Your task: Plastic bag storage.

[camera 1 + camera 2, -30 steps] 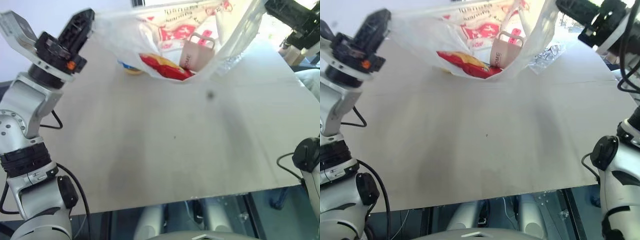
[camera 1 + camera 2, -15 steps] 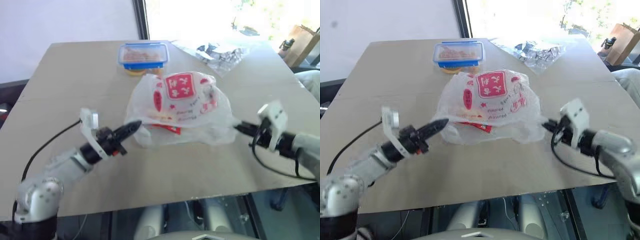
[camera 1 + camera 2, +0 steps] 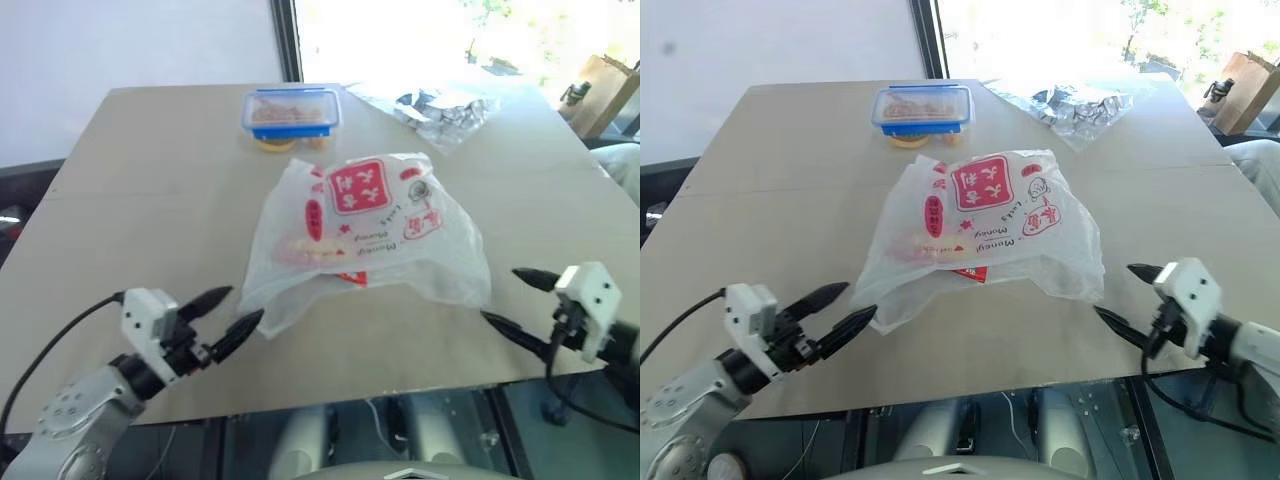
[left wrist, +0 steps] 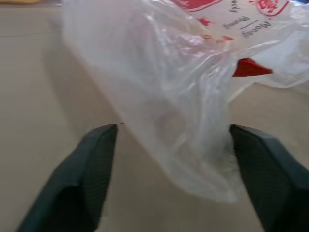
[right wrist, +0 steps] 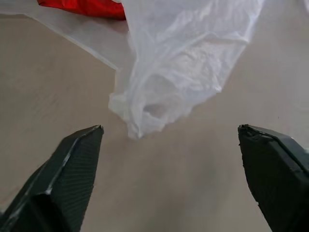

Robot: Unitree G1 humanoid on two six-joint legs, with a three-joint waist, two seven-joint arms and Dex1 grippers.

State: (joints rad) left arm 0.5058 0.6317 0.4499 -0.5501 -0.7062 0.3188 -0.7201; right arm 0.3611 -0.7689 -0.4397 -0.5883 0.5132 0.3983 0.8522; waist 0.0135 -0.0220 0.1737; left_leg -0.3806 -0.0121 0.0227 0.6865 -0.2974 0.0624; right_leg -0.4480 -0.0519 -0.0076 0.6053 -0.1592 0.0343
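1. Closest to the camera, the left gripper [image 3: 228,312] sits low over the front edge of the table [image 3: 150,200], on its left side. Its two black fingers are spread wide with a loose corner of the bag between them, and it points in toward the middle of the table.
2. Same deal on the other side: the right gripper [image 3: 510,298] is down by the front right part of the table, fingers wide apart, holding nothing, aimed back toward the centre.
3. Between the two, a bit further in, the plastic bag [image 3: 368,232] lies slumped on the tabletop. It's thin translucent white stuff with a red square logo on top and red ovals beside it.
4. In the left wrist view a loose corner of the bag reaches down between the open fingers, but they aren't pinching it. In the right wrist view the bag's crumpled corner lies just ahead of the fingers, apart from both.
5. A red packet [image 3: 352,277] peeks out from under the bag's near edge.
6. Further back there's a clear container with a blue rim [image 3: 290,109], shut, something orange-ish inside.
7. Back right, a pile of clear silvery wrapping [image 3: 445,106] near the far edge.
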